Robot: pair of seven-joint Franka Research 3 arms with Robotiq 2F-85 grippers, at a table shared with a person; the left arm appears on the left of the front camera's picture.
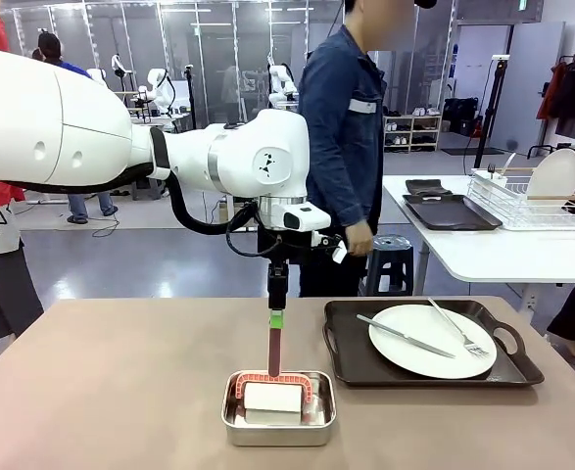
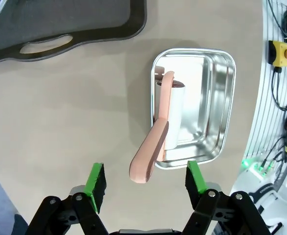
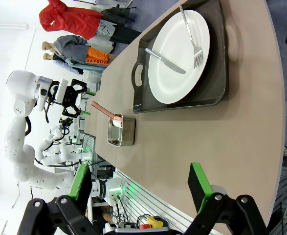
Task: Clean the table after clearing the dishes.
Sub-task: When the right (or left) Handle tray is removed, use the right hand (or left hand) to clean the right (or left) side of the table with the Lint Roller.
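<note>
On the beige table (image 1: 120,392) a dark tray (image 1: 351,354) carries a white plate (image 1: 424,364) with a knife (image 1: 405,336) and a fork (image 1: 458,328). The right wrist view shows the same plate (image 3: 172,85) and tray (image 3: 216,83). My left gripper (image 1: 276,311) points straight down over a pink-handled cleaning tool (image 1: 274,348). The tool's white pad rests in a steel pan (image 1: 277,431). In the left wrist view that gripper (image 2: 144,183) is open, and the handle's end (image 2: 144,166) lies between the green pads without touching them. My right gripper (image 3: 139,188) hangs open above the table's edge, holding nothing.
A person in a dark blue jacket (image 1: 346,147) stands at the table's far side. Behind on the right is a white table (image 1: 493,257) with a wire rack (image 1: 532,201) and dark trays. The tray's corner (image 2: 109,19) lies close to the pan (image 2: 221,122).
</note>
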